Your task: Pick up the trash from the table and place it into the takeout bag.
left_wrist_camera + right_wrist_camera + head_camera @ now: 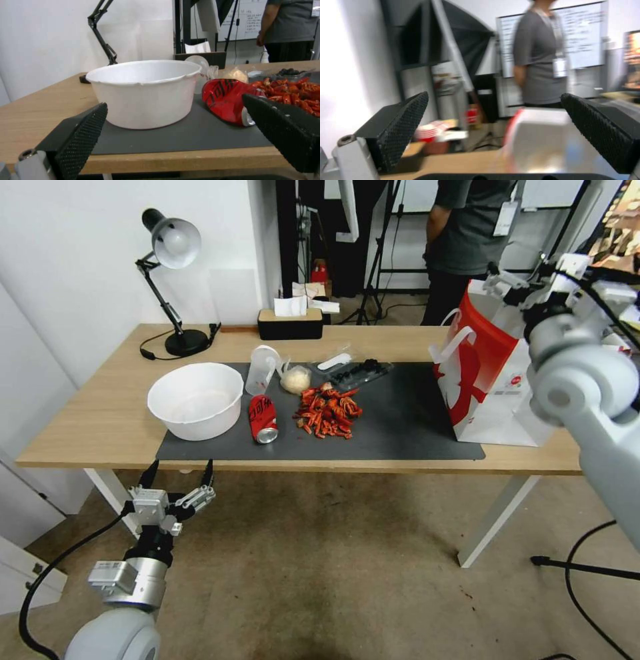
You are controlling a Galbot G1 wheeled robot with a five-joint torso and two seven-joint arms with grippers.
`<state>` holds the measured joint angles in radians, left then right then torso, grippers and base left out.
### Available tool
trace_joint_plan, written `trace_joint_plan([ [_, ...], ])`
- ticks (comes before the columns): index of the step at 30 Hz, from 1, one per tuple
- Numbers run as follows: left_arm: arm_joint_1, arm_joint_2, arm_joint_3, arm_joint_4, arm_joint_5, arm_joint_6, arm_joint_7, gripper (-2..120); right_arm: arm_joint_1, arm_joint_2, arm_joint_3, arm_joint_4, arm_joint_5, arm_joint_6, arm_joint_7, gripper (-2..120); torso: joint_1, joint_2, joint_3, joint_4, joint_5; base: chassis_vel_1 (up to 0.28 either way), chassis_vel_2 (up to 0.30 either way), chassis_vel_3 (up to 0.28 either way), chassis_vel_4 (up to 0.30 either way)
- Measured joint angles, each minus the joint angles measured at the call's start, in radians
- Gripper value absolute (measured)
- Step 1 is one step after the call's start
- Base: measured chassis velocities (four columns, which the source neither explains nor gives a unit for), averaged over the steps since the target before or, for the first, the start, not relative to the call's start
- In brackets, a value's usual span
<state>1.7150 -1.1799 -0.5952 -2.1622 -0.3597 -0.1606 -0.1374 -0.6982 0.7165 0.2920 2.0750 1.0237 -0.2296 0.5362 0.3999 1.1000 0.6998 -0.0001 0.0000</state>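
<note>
On the table's [100, 427] dark grey mat lies the trash: a white bowl [195, 400] [146, 92], a red cola can [263, 419] [226, 100] on its side, a clear plastic cup [261, 370], a wrapped whitish food lump [295, 379], a heap of red shells [328, 412] and a clear tray [357, 370] with dark bits. The takeout bag [493, 373] [540, 140] stands at the mat's right end. My left gripper [179, 468] [173, 130] is open just in front of the table's front edge, facing the bowl and can. Above the bag's mouth my right gripper [510, 287] [493, 130] is open and holds nothing.
A black desk lamp [175, 280] stands at the back left and a tissue box [290, 321] at the back middle. A person [467, 233] stands behind the table near the bag. White table legs [493, 520] and a black cable [587, 567] are on the floor.
</note>
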Motion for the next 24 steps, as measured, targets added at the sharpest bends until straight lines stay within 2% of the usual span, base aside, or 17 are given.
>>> trace_joint_plan([
  [5, -0.001, -0.001, -0.001, -0.001, -0.002, -0.001, 0.0, 100, -0.112, 0.003, 0.025, 0.068, -0.016, 0.056, -0.057, 100, 0.0, 0.0, 0.0, 0.0001, -0.0005, 0.0, 0.0, 0.0, 0.0],
  [7, -0.001, -0.002, -0.003, -0.003, -0.004, -0.001, 0.0, 100, -0.225, 0.028, 0.035, 0.113, -0.068, 0.123, -0.112, 100, 0.0, 0.0, 0.0, 0.0001, 0.0001, 0.0, 0.0, 0.0, 0.0],
  [8, -0.001, -0.002, -0.003, -0.003, -0.004, -0.001, 0.0, 100, -0.225, 0.028, 0.035, 0.113, -0.068, 0.123, -0.112, 100, 0.0, 0.0, 0.0, 0.0001, 0.0001, 0.0, 0.0, 0.0, 0.0],
  [10, -0.002, -0.003, -0.005, -0.006, -0.005, -0.003, 0.0, 100, -0.378, 0.085, 0.04, 0.151, -0.157, 0.214, -0.162, 100, 0.0, 0.0, 0.0, 0.0003, -0.0001, 0.0, 0.0, 0.0, 0.0],
  [13, 0.0, -0.003, -0.008, -0.009, -0.006, -0.004, -0.001, 100, -0.438, 0.101, 0.04, 0.159, -0.195, 0.25, -0.179, 100, 0.0, 0.0, 0.0, 0.0003, -0.0002, 0.0, 0.0, 0.0, 0.0],
  [15, 0.005, 0.0, -0.015, -0.014, -0.008, -0.005, -0.002, 100, -0.562, 0.123, 0.04, 0.172, -0.279, 0.309, -0.204, 100, 0.0, 0.0, 0.0, 0.0001, 0.0001, 0.0, 0.0, 0.0, 0.0],
  [16, 0.005, 0.0, -0.015, -0.014, -0.008, -0.005, -0.002, 100, -0.562, 0.123, 0.04, 0.172, -0.279, 0.309, -0.204, 100, 0.0, 0.0, 0.0, 0.0001, 0.0001, 0.0, 0.0, 0.0, 0.0],
  [18, 0.003, 0.005, -0.016, -0.015, -0.008, -0.006, -0.009, 100, -0.688, 0.157, 0.034, 0.181, -0.39, 0.374, -0.209, 100, 0.0, 0.0, 0.0, 0.0, 0.0, 0.0, 0.0, 0.0, 0.0],
  [19, 0.003, 0.005, -0.016, -0.015, -0.008, -0.006, -0.009, 100, -0.688, 0.157, 0.034, 0.181, -0.39, 0.374, -0.209, 100, 0.0, 0.0, 0.0, 0.0, 0.0, 0.0, 0.0, 0.0, 0.0],
  [24, -0.005, 0.008, -0.009, -0.011, -0.009, -0.007, -0.012, 100, -0.838, 0.231, 0.021, 0.169, -0.525, 0.439, -0.142, 100, 0.0, 0.0, 0.0, 0.0002, 0.0, 0.0, 0.0, 0.0, 0.0],
])
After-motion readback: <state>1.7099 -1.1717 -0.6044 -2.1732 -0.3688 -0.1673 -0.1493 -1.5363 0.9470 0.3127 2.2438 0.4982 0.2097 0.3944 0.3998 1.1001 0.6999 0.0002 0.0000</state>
